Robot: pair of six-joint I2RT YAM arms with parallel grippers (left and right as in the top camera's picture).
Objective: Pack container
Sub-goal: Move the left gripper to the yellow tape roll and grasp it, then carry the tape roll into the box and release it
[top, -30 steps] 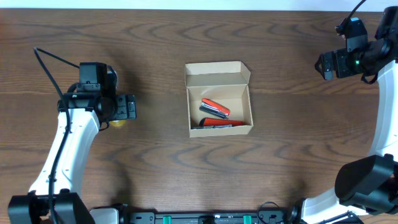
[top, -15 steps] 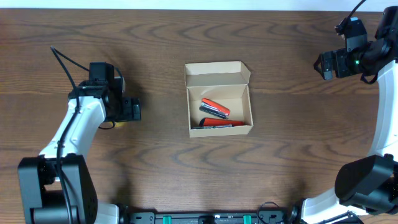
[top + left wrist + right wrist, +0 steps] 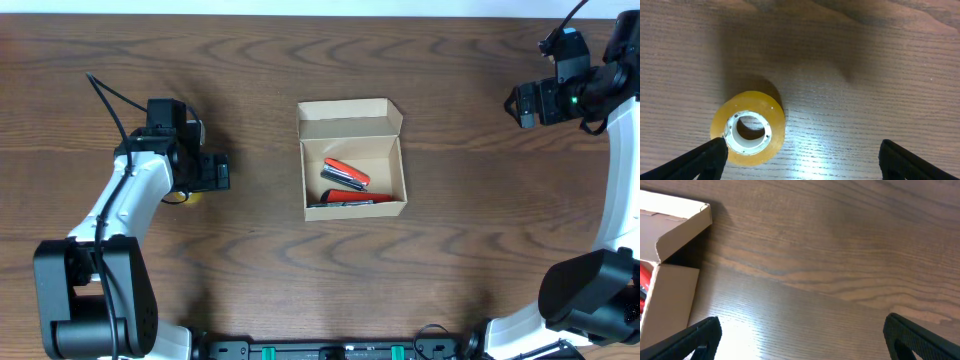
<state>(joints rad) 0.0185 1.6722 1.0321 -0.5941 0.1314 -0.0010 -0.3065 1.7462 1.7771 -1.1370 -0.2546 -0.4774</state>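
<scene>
The container (image 3: 352, 205) is a small tan cardboard box at the table's middle, with its lid flap (image 3: 349, 118) standing open at the far side. Inside lie a red pocket tool (image 3: 345, 173) and a red and black marker (image 3: 346, 199). A yellow tape roll (image 3: 748, 128) lies flat on the table, and its edge shows under the left arm in the overhead view (image 3: 189, 197). My left gripper (image 3: 800, 160) is open above the table, its left finger (image 3: 705, 157) beside the roll. My right gripper (image 3: 802, 340) is open and empty, far right of the box (image 3: 670, 245).
The brown wooden table (image 3: 450, 250) carries only the box and the tape roll. My left arm (image 3: 125, 200) stands left of the box and my right arm (image 3: 565, 95) at the far right corner.
My left gripper has shifted a little to the right, toward the box, staying over the tape roll. The right arm and the box have not moved.
</scene>
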